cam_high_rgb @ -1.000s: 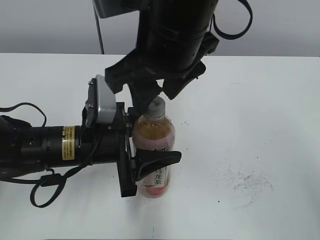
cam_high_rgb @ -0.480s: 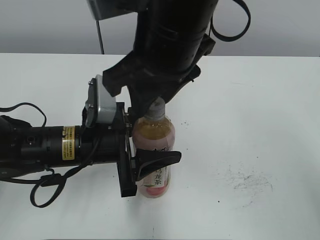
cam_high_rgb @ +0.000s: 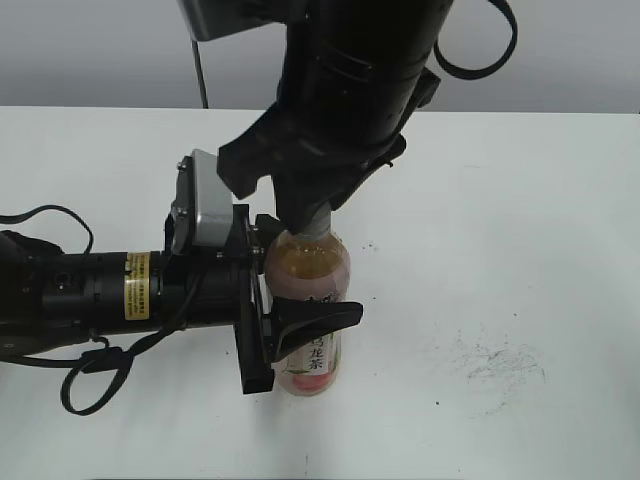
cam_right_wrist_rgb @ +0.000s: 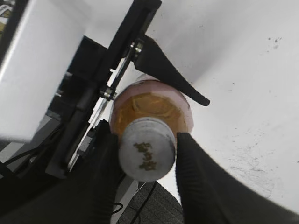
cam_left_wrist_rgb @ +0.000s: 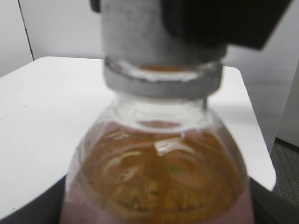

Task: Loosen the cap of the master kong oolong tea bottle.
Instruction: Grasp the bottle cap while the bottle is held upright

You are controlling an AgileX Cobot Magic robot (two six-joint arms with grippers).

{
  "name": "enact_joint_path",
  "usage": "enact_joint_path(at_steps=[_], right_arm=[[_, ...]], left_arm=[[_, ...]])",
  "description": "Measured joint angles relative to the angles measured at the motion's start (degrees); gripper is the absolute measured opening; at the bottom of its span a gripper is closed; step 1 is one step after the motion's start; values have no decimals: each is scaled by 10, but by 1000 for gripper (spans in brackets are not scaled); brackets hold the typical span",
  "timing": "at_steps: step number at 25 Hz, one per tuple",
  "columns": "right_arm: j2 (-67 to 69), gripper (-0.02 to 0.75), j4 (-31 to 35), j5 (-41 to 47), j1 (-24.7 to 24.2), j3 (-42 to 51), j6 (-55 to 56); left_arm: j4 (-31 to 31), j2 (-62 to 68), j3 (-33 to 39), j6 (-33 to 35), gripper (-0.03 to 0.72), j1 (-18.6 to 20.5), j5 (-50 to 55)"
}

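The bottle [cam_high_rgb: 308,300] stands upright on the tabletop [cam_high_rgb: 520,250], its body clamped between the left jaws [cam_high_rgb: 300,318]. From above, the right jaws [cam_right_wrist_rgb: 147,156] pinch the cap [cam_right_wrist_rgb: 146,149] on both sides.

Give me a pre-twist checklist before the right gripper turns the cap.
1. Bottle upright on the table: ok.
2. Left gripper clamped around the bottle's label: ok; one finger crosses the front in the exterior view.
3. Right gripper centred over the cap: ok; a finger sits on each side in the right wrist view.
4. Right fingers pressing firmly on the cap: cannot tell; they look in contact, but grip force is not visible.
5. Cap seated on the neck: ok; in the left wrist view it sits level above the neck ring.
6. Cap already loosened: cannot tell.
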Motion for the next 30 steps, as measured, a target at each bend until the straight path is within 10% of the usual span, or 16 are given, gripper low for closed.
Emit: enact_joint_path(at_steps=[11, 30], right_arm=[[-1, 266, 6, 0, 0, 0, -179], [-2, 266, 15, -2, 0, 0, -1223]], left_arm=[[0, 0, 0, 0, 445, 0, 0], [3, 0, 0, 3, 445, 0, 0]])
